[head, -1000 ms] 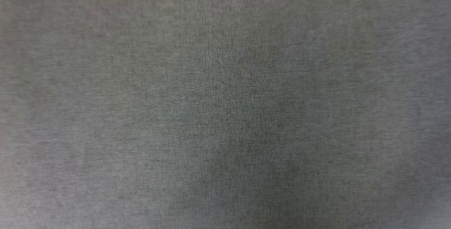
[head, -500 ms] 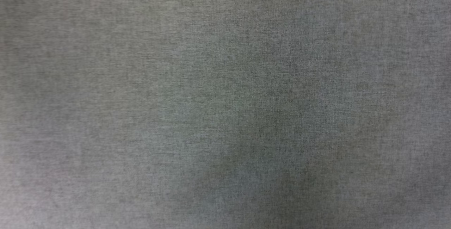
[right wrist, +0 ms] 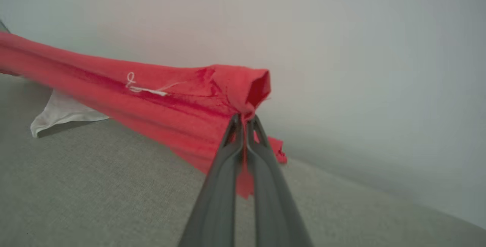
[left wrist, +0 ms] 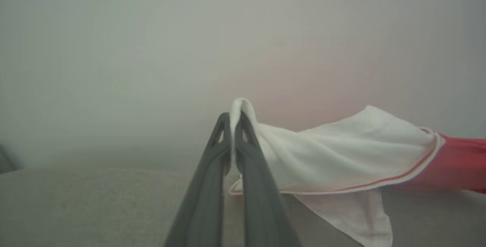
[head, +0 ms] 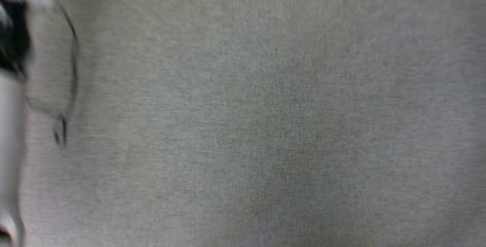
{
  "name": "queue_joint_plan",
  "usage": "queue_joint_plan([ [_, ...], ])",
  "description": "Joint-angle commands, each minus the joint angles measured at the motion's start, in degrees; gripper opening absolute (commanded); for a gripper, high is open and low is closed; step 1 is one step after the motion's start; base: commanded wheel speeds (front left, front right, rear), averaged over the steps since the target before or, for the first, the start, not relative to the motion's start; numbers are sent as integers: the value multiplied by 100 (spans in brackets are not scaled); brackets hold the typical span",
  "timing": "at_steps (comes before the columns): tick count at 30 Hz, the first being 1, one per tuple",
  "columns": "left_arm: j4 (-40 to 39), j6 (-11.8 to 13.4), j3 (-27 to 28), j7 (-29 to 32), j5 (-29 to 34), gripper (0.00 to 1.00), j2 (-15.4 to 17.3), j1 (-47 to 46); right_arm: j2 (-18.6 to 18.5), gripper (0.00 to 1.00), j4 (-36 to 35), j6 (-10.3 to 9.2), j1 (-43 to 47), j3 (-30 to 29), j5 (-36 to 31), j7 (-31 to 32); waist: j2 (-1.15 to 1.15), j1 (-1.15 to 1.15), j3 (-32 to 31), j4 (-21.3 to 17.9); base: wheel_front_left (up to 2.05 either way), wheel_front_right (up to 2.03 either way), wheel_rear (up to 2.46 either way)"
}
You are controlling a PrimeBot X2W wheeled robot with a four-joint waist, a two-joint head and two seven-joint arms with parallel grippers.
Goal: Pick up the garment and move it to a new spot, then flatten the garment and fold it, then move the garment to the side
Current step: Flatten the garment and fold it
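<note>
Red tee (right wrist: 171, 106) hangs stretched btwn both arms, above the surface (right wrist: 95, 193), w/ only its loose ends reaching down.

Right wrist view: right jaws are pressed tight together, nipping a bunched fold of red cloth at the tips. The dark grey fingers (right wrist: 222, 186) lie side by side w/ hardly any gap. From that pinch the shirt runs to the upper left as a taut, creased band. A small white logo (right wrist: 142, 85) sits partway along it. A short red flap (right wrist: 279, 152) droops just past the fingers. At far left a white corner (right wrist: 64, 114) drops to the surface & seems to touch it, w/ a shadow underneath.

Left wrist view: left jaws are likewise clamped, no gap. A white sleeve (left wrist: 334, 155) is pinched at the tips & looped over them, then drapes away to the right. Red-&-white stripe trim (left wrist: 417, 171) edges it, and the red body starts at the frame's right side. Below, a white flap (left wrist: 360, 216) hangs toward the surface; can't tell if it touches.

Head view is blurred. Grey woven cloth covers the surface. At the left edge is a pale forearm (head: 9, 133) w/ a black section (head: 13, 34) & a thin dark cable (head: 74, 68) looping beside it.
</note>
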Motion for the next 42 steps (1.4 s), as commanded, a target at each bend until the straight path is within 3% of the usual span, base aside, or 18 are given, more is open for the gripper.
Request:
queue_joint_plan([
  [1, -154, 125, 76, -37, -114, 0, 0, 578, -61, 0, -69, -9, 502, -98, 159, 20, 0, 0, -486, 46, 0, 0, 0],
  [15, -2036, 1274, 359, 227, -786, 0, -154, 4960, 145, 0, -1218, -12, 4222, -1127, 387, 85, 0, 0, -1765, 11, 0, 0, 0],
  [21, -2982, 1876, 307, 651, -914, 0, -131, 6164, 437, 0, -2142, -11, 5653, -1764, 97, 464, 0, 0, -2010, 38, 0, 0, 0],
  [28, -3834, 2330, 404, 987, -946, 0, 91, 6922, 893, 0, -3044, -11, 6769, -2340, -175, 908, 0, 0, -2202, 83, 0, 0, 0],
  [31, -4199, 2389, 444, 1017, -882, 0, 190, 6953, 1117, 0, -3410, -11, 7012, -2465, -277, 1141, 0, 0, -2223, 81, 0, 0, 0],
  [35, -4347, 2256, 369, 1012, -788, 0, 248, 6537, 1276, 0, -3557, -9, 6806, -2412, -398, 1350, 0, 0, -2150, 22, 0, 0, 0],
  [42, -3739, 1845, 19, 1006, -639, 0, 68, 5269, 1254, 0, -2932, -8, 5986, -2189, -586, 1489, 0, 0, -1908, -35, 0, 0, 0],
])
